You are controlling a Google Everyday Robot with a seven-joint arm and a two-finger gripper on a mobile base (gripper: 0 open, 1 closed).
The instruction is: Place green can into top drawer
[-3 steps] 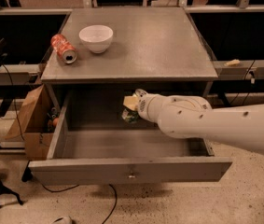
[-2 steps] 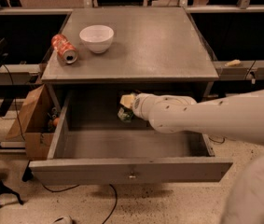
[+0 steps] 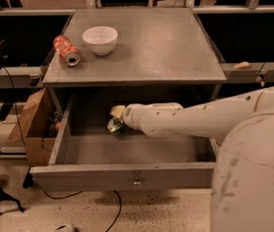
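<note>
The top drawer (image 3: 127, 177) is pulled wide open under the grey table, its front panel carrying a small metal lock at the centre. My white arm reaches into it from the right. My gripper (image 3: 116, 116) is inside the drawer towards its back left, shut on the green can (image 3: 113, 126). The can hangs just below the fingertips, low over the drawer floor; whether it touches the floor cannot be told. Only its shiny green side shows.
On the table top (image 3: 165, 42) lie an orange-red can (image 3: 66, 50) on its side and a white bowl (image 3: 100, 39), both at the left. A cardboard box (image 3: 35, 129) stands on the floor left of the drawer. Cables lie on the floor.
My gripper has moved left and a little lower inside the drawer, taking the green can with it. The arm now stretches further across the view.
</note>
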